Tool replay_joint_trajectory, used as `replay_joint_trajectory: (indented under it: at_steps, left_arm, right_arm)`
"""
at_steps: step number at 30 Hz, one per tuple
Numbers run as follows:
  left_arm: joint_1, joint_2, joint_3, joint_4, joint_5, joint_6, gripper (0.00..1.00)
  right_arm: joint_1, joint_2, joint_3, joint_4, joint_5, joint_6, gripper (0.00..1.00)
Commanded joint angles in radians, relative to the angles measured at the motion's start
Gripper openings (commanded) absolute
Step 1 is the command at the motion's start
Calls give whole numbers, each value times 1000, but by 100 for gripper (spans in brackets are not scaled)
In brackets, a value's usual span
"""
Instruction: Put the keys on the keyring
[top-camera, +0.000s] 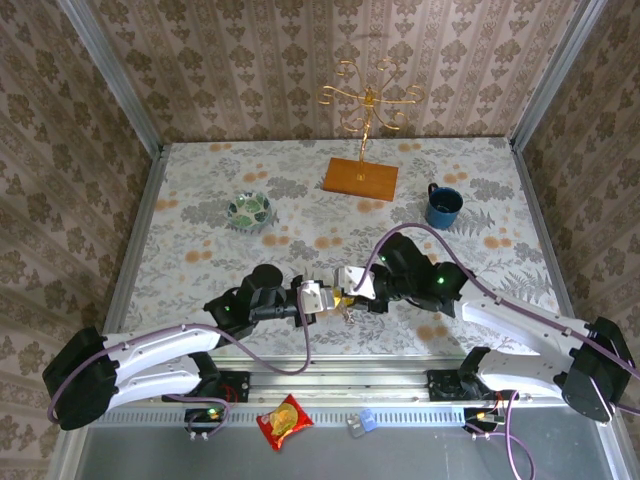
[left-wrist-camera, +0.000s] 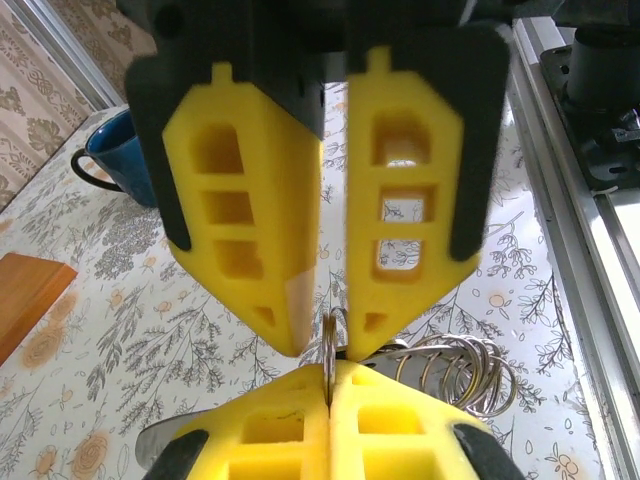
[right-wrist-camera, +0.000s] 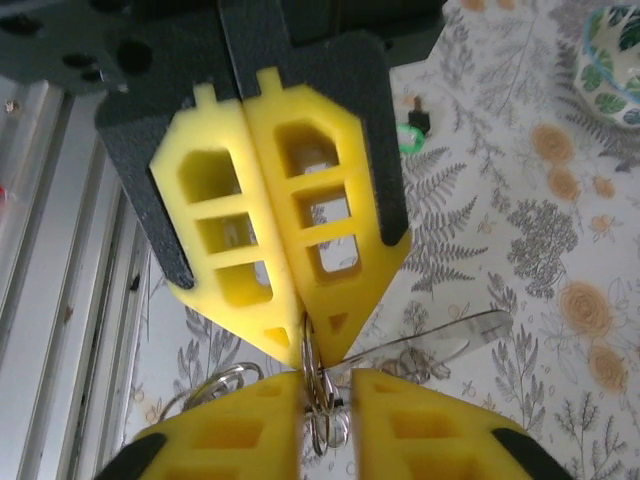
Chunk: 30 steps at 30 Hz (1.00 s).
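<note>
We see only a sliver of the keyring (left-wrist-camera: 328, 345) between yellow fingers (left-wrist-camera: 290, 200). Mug (left-wrist-camera: 118, 158) half hidden; bowl (right-wrist-camera: 612, 55) cropped at the edge.

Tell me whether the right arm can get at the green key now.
Probably not yet: the right gripper is still opening around the keyring opposite the left gripper. The green key lies on bare table beyond, so nothing else blocks it.

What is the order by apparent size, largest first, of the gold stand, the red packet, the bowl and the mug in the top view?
1. Stand, clearly largest.
2. Packet, though probably nearer the camera, so unsure.
3. Bowl and mug: about alike, not ranked.
</note>
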Motion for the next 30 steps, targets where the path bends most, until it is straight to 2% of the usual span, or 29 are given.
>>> replay_joint_trajectory:
  at_steps: [1, 8, 24, 27, 30]
  left_arm:
    - [-5, -22, -6, 52, 9, -14, 0]
    - [-5, -22, -54, 154, 15, -48, 0]
    - [-4, -17, -73, 227, 33, -77, 0]
    - [-4, -7, -77, 268, 49, -90, 0]
    - [-3, 1, -79, 290, 56, -93, 0]
  right_arm:
    - [-37, -65, -64, 108, -71, 74, 26]
    - [-52, -91, -113, 113, -86, 104, 26]
    - [-52, -21, -76, 129, -125, 107, 3]
    - [-52, 14, -57, 143, -142, 111, 3]
    - [-51, 51, -25, 126, -141, 105, 12]
